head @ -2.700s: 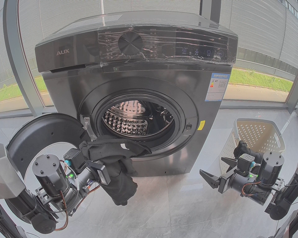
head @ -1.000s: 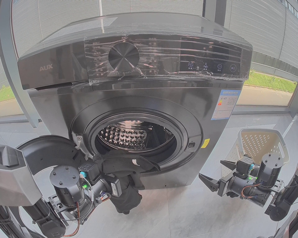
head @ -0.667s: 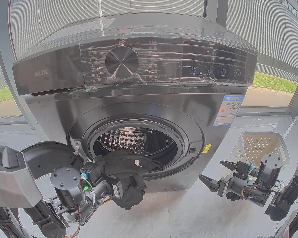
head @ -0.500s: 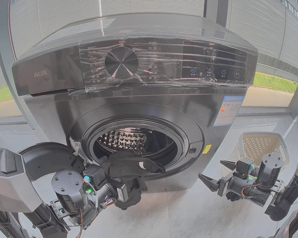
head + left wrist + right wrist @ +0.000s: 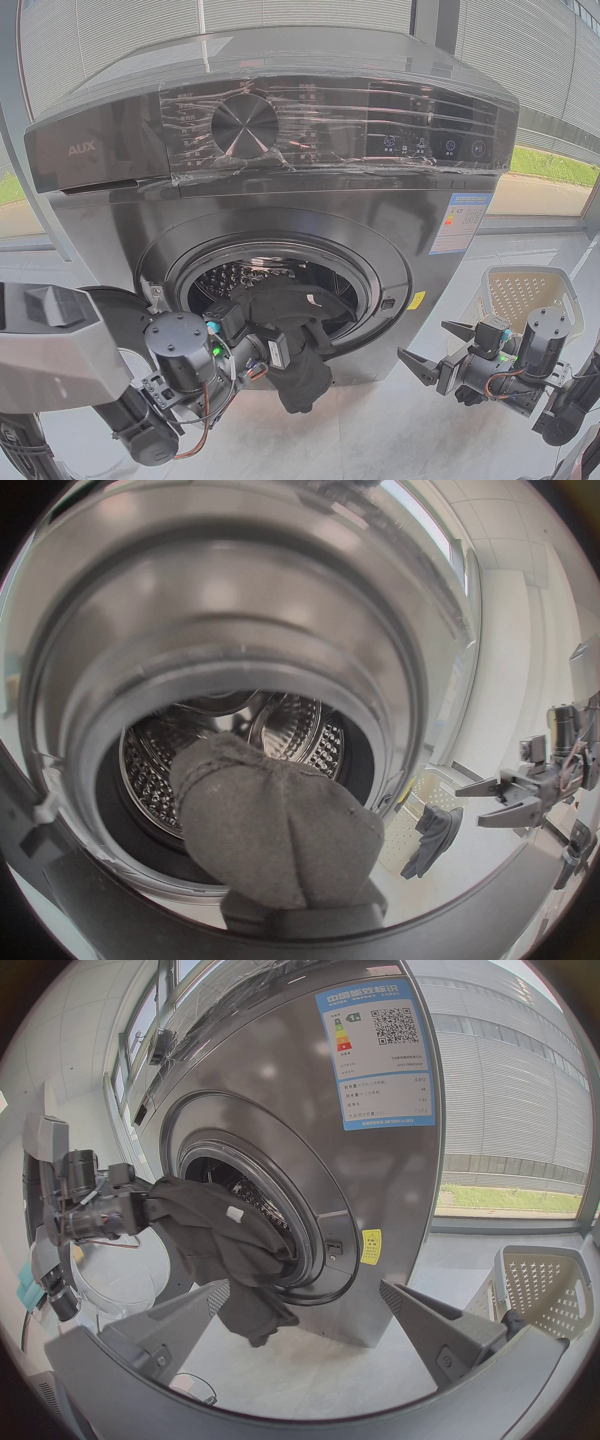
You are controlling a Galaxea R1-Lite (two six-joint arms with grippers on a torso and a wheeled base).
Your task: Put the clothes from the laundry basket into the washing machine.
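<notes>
Right now I am at the loading step. My left gripper (image 5: 149, 1209) pinches a dark garment (image 5: 300, 312) at the mouth of the washing machine (image 5: 281, 206), fingers pressed together on the cloth with their tips buried under it. The garment is half in: its upper fold lies over the lip at about six o'clock of the opening, while a limp tail hangs outside toward the floor (image 5: 375, 437).

Next, I judge, I must push deeper into the drum (image 5: 250, 275) so the tail clears the lip before I let go.

The cloth looks soft, matte and thick; the drum is shiny steel, dimpled and perforated. My right gripper (image 5: 425, 342) hangs at four o'clock of the machine, fingers spread and empty, beside the white plastic laundry basket (image 5: 531, 294) with its cross-shaped holes — another dark piece (image 5: 431, 839) drapes there.
</notes>
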